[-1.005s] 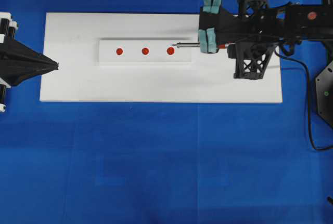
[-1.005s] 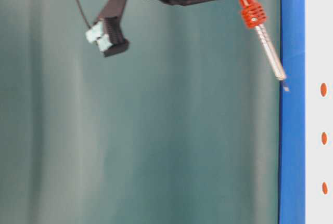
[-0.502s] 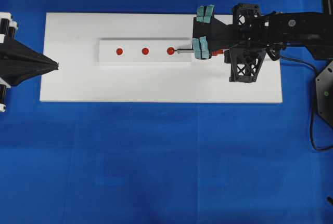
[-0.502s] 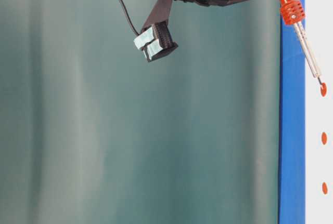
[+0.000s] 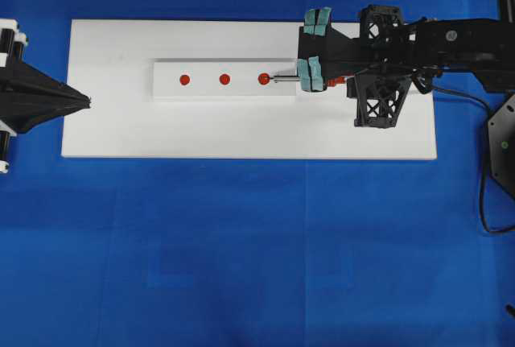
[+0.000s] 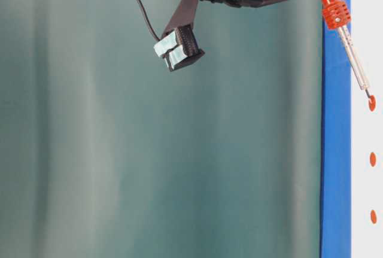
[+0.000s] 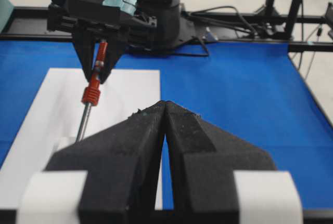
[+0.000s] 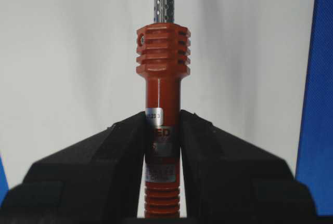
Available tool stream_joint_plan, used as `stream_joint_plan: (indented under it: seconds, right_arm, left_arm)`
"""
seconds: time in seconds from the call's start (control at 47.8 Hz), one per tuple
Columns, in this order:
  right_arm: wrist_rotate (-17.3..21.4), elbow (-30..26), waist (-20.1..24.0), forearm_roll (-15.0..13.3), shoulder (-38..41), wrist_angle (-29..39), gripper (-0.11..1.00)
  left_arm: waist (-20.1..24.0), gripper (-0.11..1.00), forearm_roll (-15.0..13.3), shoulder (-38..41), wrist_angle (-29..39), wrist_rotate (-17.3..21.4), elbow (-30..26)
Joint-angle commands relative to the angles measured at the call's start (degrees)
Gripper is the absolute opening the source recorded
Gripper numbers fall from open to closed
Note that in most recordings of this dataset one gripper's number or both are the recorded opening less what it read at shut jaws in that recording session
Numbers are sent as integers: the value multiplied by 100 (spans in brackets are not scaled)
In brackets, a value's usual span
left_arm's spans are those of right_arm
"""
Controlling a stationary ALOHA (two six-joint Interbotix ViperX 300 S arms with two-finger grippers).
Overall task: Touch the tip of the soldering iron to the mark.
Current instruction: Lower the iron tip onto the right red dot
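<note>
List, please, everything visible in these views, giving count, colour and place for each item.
soldering iron: one, red-orange handle with perforated metal shaft, clamped in the right gripper, tip at the nearest red mark.
red marks: three, red, in a row on the raised strip; the rightmost one meets the iron's tip.
raised strip: one, white, lying on the board.
board: one, white, rectangular, on the blue surface.
blue surface: one, covering the table.
black cord: one, black, hanging near the right arm.
left gripper: one, black, shut, at the board's left edge, holding nothing.
right gripper: one, black, shut on the iron's handle.
</note>
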Motion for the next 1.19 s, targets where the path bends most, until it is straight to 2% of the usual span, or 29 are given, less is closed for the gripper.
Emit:
stream_joint_plan:
  seconds: [0.0, 0.816, 1.172]
  right_arm:
    - [9, -62, -9, 9, -53, -26, 7]
    - [18, -79, -9, 18, -53, -9, 7]
    - [0, -536, -9, -18, -343, 510, 7]
  left_arm:
    - [18, 2, -9, 35, -35, 0, -62]
    - [18, 2, -9, 26, -44, 0, -62]
    - [18, 2, -9, 18, -44, 0, -70]
